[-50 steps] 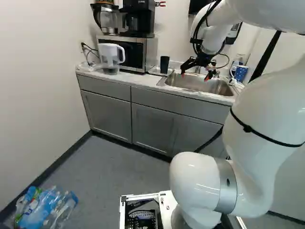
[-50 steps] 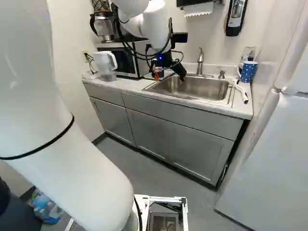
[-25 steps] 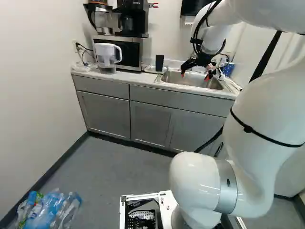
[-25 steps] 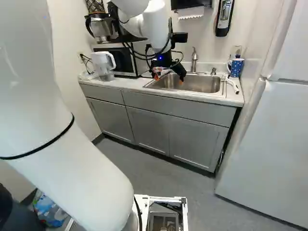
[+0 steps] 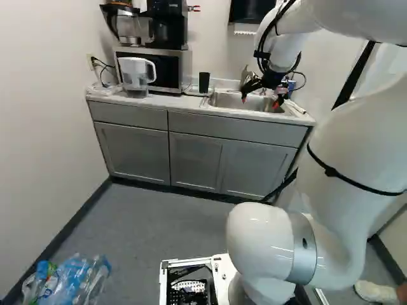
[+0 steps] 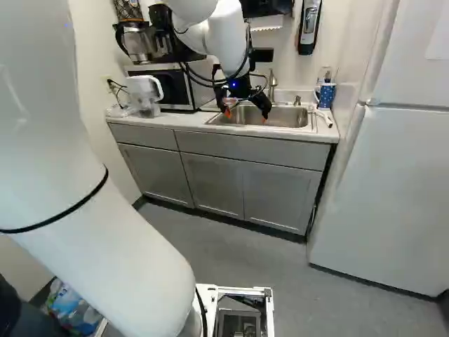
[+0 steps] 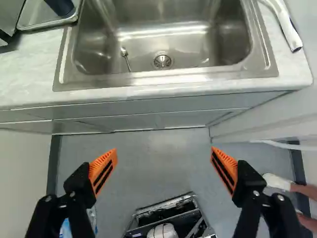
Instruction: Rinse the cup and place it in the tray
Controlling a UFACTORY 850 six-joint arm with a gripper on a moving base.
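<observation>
**Jaws empty over the sink front; one cup in the tray, one mug out**

At the left of the tabletop (image 7: 29, 74) stand a jug (image 5: 133, 73) and a microwave (image 5: 162, 67), well away from the work. Next comes a steel tray (image 7: 47, 19), just beside the sink's left rim. A dark cup (image 5: 204, 82) stands upright in it, which is how the task wants its cup to end. Whether that cup has been rinsed cannot be told.

The sink (image 7: 198, 44) holds no cup, only a slim utensil near the drain. The tap (image 6: 272, 83) rises behind it.

The jaws hang wide open with nothing between the orange pads (image 7: 103, 166). They are high and out in front of the tabletop's front edge, with floor showing under them.

Right of the sink, a dotted mug (image 6: 325, 94) stands on the tabletop, outside the tray and near a white hose (image 7: 285, 20).

So the scene fits two readings. Either the dark cup is the task's and lies done, or the mug is and waits for its rinse. The pictures do not settle which.

Any reach must clear the front edge, the tap and the hose. The fridge (image 6: 393, 175) closes the right side. There is open room above the basin and over the floor ahead of the cabinets.
</observation>
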